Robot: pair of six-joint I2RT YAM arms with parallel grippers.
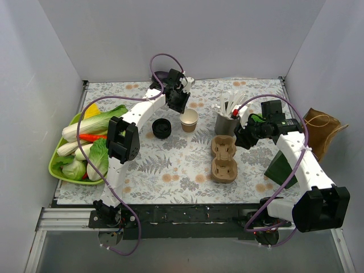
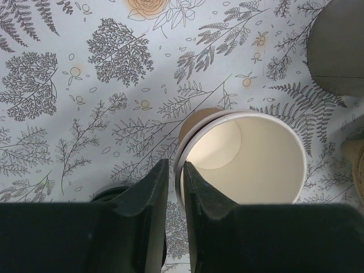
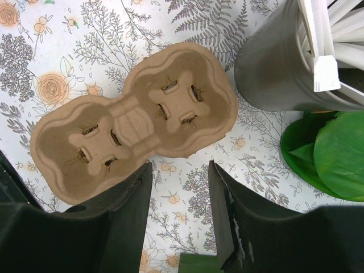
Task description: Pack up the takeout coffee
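Pinching the rim of the lidless cup beside the lids on the table, the nearly closed left tool should grip gently and keep it upright, while the right tool hovers half open, empty, over the carrier

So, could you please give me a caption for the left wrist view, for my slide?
Left gripper pinching the rim of a lidless paper cup on the fern-print tablecloth.

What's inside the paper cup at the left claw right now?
Nothing: the paper cup has no lid, and its white wall and floor show bare. The left claw straddles the near rim, and its fingers cover that edge of the inside.
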